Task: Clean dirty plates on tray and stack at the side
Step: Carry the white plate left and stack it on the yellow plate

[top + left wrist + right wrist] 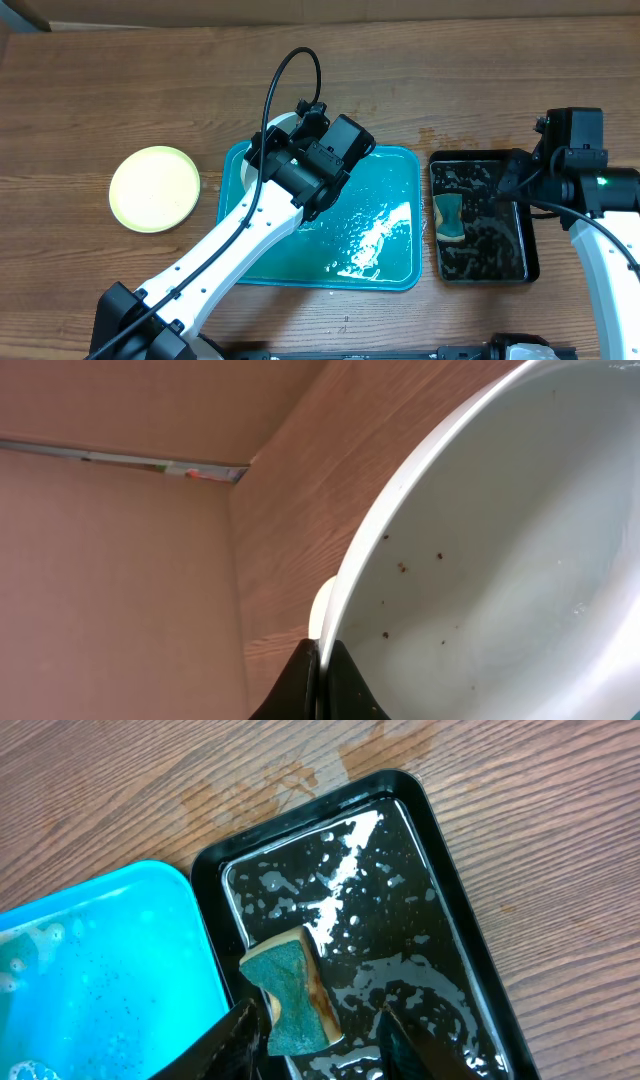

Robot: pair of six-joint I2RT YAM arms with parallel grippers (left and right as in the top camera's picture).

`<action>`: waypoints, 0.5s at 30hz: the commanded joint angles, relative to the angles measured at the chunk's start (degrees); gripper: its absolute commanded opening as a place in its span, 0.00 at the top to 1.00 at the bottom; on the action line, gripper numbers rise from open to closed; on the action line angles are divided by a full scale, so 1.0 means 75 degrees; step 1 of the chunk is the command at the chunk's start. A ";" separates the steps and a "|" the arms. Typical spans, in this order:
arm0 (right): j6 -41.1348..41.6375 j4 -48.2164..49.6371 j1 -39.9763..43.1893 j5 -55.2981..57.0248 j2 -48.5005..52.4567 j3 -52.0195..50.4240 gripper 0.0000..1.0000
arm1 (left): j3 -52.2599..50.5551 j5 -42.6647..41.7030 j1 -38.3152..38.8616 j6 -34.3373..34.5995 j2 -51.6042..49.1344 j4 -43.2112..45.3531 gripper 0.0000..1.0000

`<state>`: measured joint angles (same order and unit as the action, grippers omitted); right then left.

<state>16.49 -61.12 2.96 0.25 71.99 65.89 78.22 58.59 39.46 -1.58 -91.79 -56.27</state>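
My left gripper [287, 140] hangs over the far left corner of the teal tray [395, 190], shut on the rim of a white plate [284, 122]. The left wrist view shows that plate [500, 550] tilted, with brown specks on it and its edge pinched between the black fingers [345, 685]. A pale yellow-green plate [154, 188] lies on the table left of the tray. My right gripper [505, 185] hovers over the black tub, part open, with a green sponge [295, 995] lying in the tub. Both fingers are well clear of the sponge, higher up.
The black tub [510, 255] stands right of the tray, wet inside, with the sponge [448, 215] at its left end. Soapy water covers the tray floor [90, 990]. Wood table spreads all round, with a wall edge at the back.
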 commanded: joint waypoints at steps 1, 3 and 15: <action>-0.0006 0.0015 0.0015 0.0041 -0.0070 0.0224 0.58 | 0.0082 0.0242 0.0038 0.0396 -0.0009 -0.0076 0.96; -0.0006 0.0012 0.0015 0.0041 -0.0067 0.0224 0.58 | 0.0085 0.0201 -0.0020 0.0551 -0.0006 -0.0117 0.96; -0.0032 -0.0017 0.0015 0.0044 0.0035 0.0224 0.57 | 0.1029 -0.3783 -0.3019 0.2305 0.0009 -0.1335 0.96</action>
<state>16.45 -61.34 2.96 0.27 72.12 65.89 81.62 45.04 24.05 10.04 -91.96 -65.36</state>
